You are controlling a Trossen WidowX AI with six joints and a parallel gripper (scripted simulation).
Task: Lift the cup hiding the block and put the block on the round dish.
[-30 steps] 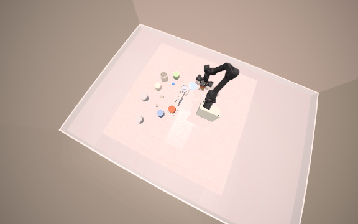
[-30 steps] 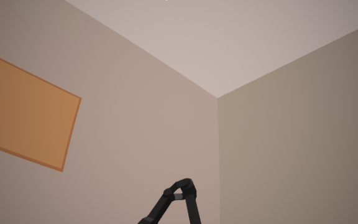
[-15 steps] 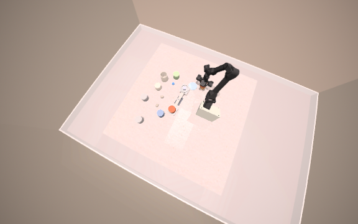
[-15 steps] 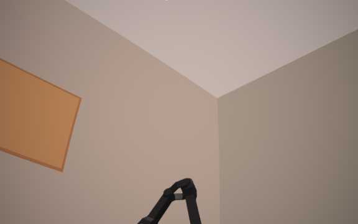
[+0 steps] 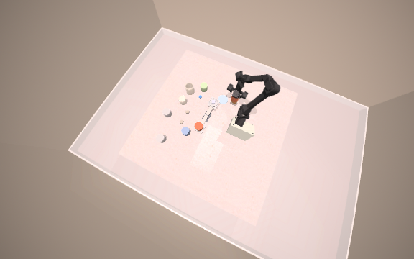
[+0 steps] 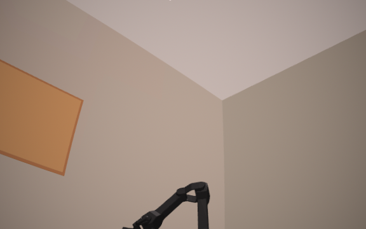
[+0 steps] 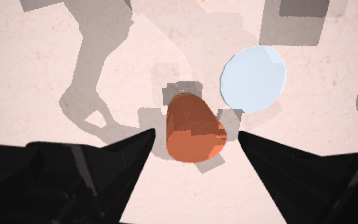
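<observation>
My gripper (image 5: 236,96) (image 7: 196,133) is open. An orange cup (image 5: 234,100) (image 7: 195,131) sits between the spread fingers, with a gap on each side. It is right beside the pale blue round dish (image 5: 223,99) (image 7: 252,79), not over it. The second orange cup (image 5: 198,126) stands on the near end of the small balance (image 5: 208,114). The far pad of the balance (image 5: 215,102) is uncovered, and a small pale thing shows on it; I cannot tell whether it is the block. The exterior view shows only the arm (image 6: 173,203).
To the left of the balance stand a beige cup (image 5: 190,88), a green cylinder (image 5: 203,86), a cream cylinder (image 5: 182,99), two white cylinders (image 5: 167,113) (image 5: 162,138), a blue cylinder (image 5: 185,131) and small bits. The robot base (image 5: 241,130) is at the right.
</observation>
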